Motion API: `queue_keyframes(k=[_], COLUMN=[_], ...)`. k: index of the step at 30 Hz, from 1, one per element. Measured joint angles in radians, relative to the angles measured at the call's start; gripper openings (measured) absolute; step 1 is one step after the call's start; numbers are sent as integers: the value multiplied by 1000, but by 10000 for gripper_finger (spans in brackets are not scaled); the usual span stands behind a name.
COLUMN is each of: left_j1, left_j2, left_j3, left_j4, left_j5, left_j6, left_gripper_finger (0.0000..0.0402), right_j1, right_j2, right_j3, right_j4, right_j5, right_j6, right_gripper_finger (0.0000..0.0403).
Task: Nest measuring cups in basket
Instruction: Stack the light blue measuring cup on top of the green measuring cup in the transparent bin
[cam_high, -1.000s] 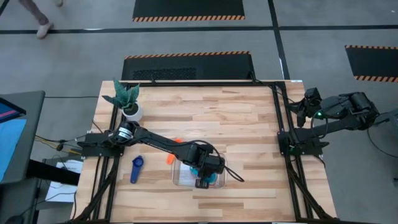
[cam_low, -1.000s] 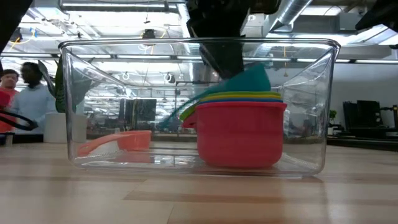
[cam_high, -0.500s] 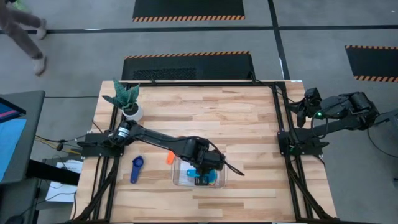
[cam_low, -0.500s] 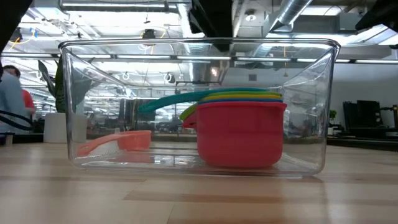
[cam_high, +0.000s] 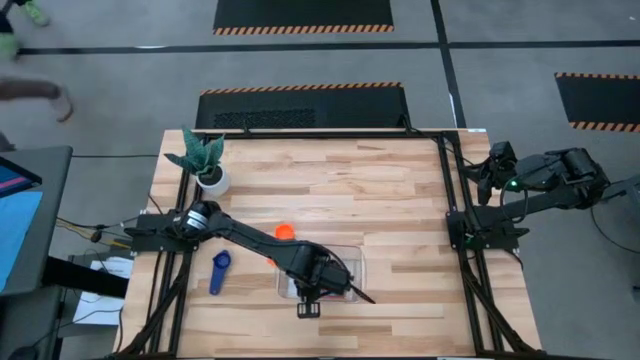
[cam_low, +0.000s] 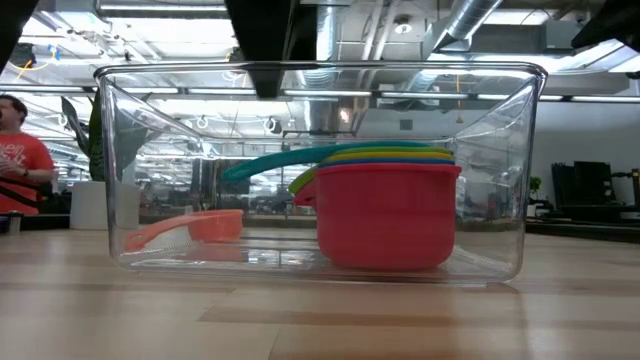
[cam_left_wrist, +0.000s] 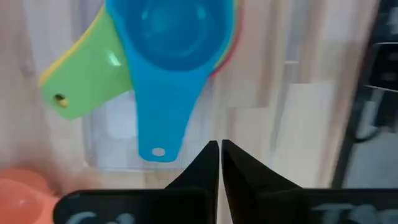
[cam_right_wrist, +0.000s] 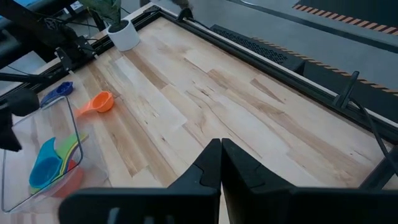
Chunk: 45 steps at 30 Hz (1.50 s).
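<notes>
The clear basket (cam_low: 320, 170) sits near the table's near edge, partly under my left arm in the high view (cam_high: 352, 262). Inside it a red cup (cam_low: 388, 215) stands on its base with yellow, green and light blue cups nested in it. The light blue cup (cam_left_wrist: 169, 34) is on top, and the green handle (cam_left_wrist: 78, 87) sticks out beside it. An orange cup (cam_high: 284, 232) lies on the table beyond the basket, and a navy cup (cam_high: 219, 271) lies to its left. My left gripper (cam_left_wrist: 219, 155) is shut and empty above the basket's near side (cam_high: 308, 302). My right gripper (cam_right_wrist: 221, 155) is shut at the right edge.
A white plant pot (cam_high: 211, 179) stands at the table's far left corner. The right arm (cam_high: 540, 175) is folded beyond the table's right edge. A person in a red shirt (cam_low: 15, 160) stands in the room behind. Bare wood spans the table's middle and right.
My left gripper let go of the light blue cup and drew up out of the basket, toward the table's near edge. The cup, tilted a second ago, now lies level on top of the nested stack, its handle pointing left in the low view.
</notes>
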Motion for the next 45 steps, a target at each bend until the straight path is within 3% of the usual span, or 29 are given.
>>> queue_keyframes(k=[16, 40, 45], left_j1=[0, 55, 63], left_j2=[1, 1, 0], left_j3=[-126, -139, -138], left_j4=[76, 76, 75], left_j5=[47, -194, -188], left_j6=[13, 5, -24], left_gripper_finger=[0, 0, 0], right_j1=[0, 0, 0], right_j2=[0, 0, 0], right_j3=[0, 0, 0], right_j4=[0, 0, 0], right_j5=[0, -1, -1], right_j6=[0, 0, -1], right_gripper_finger=[26, 26, 26])
